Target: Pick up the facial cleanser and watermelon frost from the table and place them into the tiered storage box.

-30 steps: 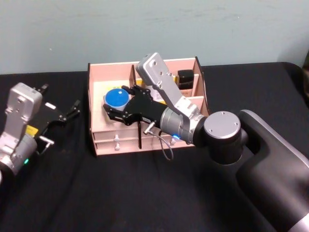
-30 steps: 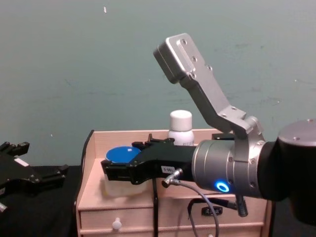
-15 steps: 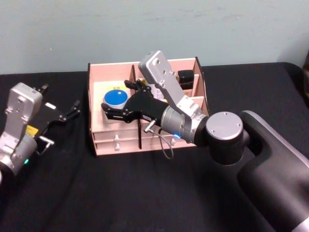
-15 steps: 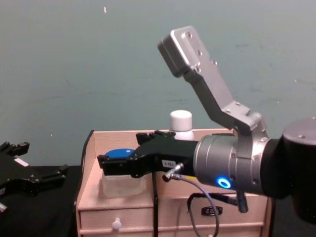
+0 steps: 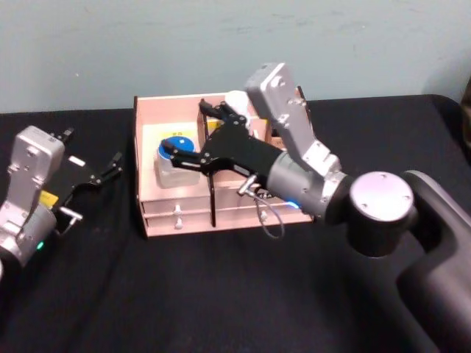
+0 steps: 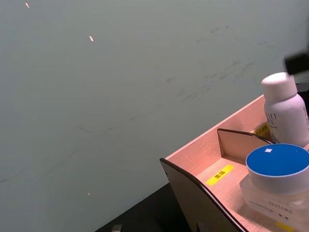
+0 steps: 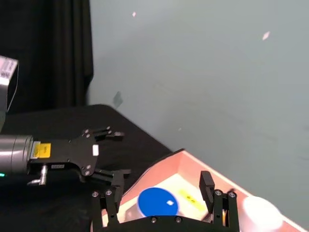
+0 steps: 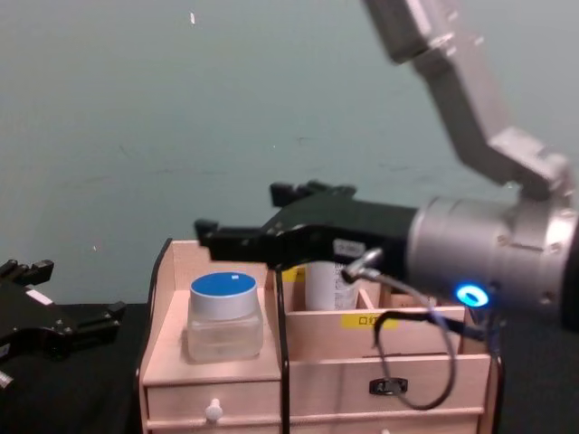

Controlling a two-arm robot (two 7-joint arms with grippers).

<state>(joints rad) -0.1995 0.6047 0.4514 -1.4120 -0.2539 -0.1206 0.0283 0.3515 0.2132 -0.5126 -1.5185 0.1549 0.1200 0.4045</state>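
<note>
Chest view is showing the right end effector [image 8: 258, 223] hovering with fingers spread above the squat clear blue-lidded watermelon frost jar [image 8: 224, 316], sitting in the light wooden tiered storage box's [image 8: 213, 365] left compartment. The tall white facial cleanser bottle [image 6: 285, 114] is standing behind it, and the left end effector [image 5: 110, 168] is resting with fingers apart near the bench's left edge.

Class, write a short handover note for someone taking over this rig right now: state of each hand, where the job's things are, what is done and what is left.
Right hand: open, empty, raised above the tiered storage box.
Left hand: open, empty, idle over the table to the box's left.
Watermelon frost: standing upright on the box's front-left shelf, free of the hand.
Facial cleanser: upright in a compartment behind the jar.
Done: both items appear to be in the box.
Left: probably only pulling the right arm back clear of the box.
</note>
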